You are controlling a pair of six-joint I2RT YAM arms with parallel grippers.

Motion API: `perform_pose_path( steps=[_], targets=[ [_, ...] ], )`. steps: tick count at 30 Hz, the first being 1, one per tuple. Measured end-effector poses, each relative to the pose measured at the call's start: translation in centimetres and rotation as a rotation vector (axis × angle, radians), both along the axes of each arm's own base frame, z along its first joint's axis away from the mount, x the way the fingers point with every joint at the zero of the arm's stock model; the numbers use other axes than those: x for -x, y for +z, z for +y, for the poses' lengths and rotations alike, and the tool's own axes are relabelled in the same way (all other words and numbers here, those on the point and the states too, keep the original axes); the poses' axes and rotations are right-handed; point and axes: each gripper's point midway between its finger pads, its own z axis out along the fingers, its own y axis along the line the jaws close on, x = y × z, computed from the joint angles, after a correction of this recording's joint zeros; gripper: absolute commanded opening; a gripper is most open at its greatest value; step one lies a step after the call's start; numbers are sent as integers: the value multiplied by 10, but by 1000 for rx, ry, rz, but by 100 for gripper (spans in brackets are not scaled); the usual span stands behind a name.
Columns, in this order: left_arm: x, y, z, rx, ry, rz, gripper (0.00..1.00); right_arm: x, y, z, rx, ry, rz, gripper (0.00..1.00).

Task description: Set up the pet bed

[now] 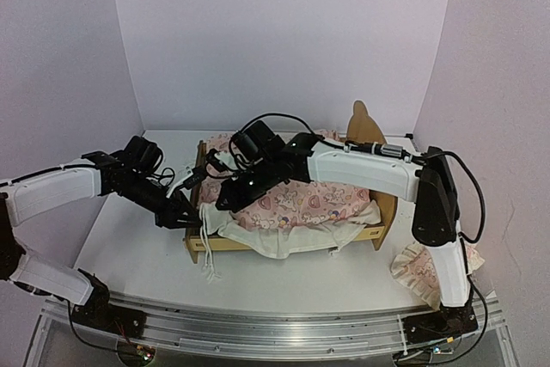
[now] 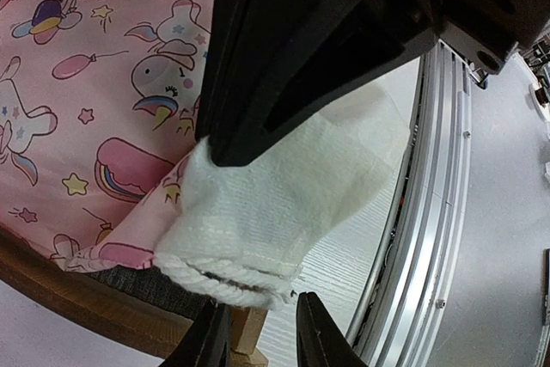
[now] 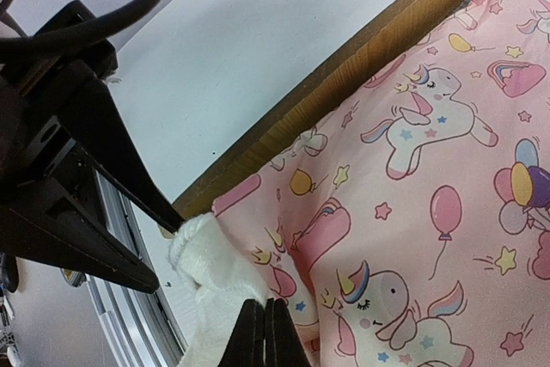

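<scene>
Two grippers crowd one spot: the near-left corner of the pet bed (image 1: 364, 129). The bed sits mid-table (image 1: 129, 238), its long axis running left to right and its headboard toward the right edge. The pink cover (image 1: 301, 199) lies over it, and the cover's cream ruffle (image 2: 258, 221) spills over the near rail.

Your left gripper (image 1: 187, 219) comes in low from the table's left side. Its jaws stand partway apart, and the bunched corner of the ruffle sits right at their mouth, touching one finger. I judge that nothing is clamped yet.

Your right gripper (image 1: 223, 202) reaches across the bed from the right with its fingers pressed together. Its tips are down on the cover where pink meets cream, just beside the left gripper. Most likely a fold is pinched between them.

The move turns on this: the ruffle corner lies straight ahead of the left jaws, on the bed side, with its white cords hanging outside the corner post. The left arm is the nearer one, so it probably closes there and draws the ruffle down around the corner while the right pins the cover. Mind how close the two grippers are.

The pillow (image 1: 421, 268) lies near the table's near-right corner.
</scene>
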Motion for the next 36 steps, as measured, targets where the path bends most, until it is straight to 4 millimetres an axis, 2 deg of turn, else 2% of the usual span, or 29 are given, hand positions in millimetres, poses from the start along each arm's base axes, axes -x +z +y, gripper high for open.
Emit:
perform_pose_path(
  steps=[2,5,6,11,16,21,24,30,36],
  targets=[
    [-1,-2,-1,1,2,6,20,-1,-2,1,-7,-2,5,0],
    [-2,-4,-3,2,2,15,2,-2,-2,1,-18,-7,14,0],
    [-2,-4,-4,4,-2,11,0,-3,-2,2,-23,-8,16,0],
    [-2,-4,-6,4,-7,5,0,-8,-2,0,-36,-18,18,0],
    [-3,-4,0,-45,-19,-22,0,-14,-4,-12,-28,-39,23,0],
    [-27,26,3,-100,-37,-185,0,-23,-3,-27,-18,-71,17,0],
    [-37,46,1,-103,-56,-271,0,-25,2,-28,-30,-74,4,0],
    [-41,58,3,-139,-107,-358,0,-26,10,-28,-46,-73,-17,0],
    [-56,86,-8,-125,-146,-475,0,-28,15,-25,-68,-70,-36,0]
  ],
)
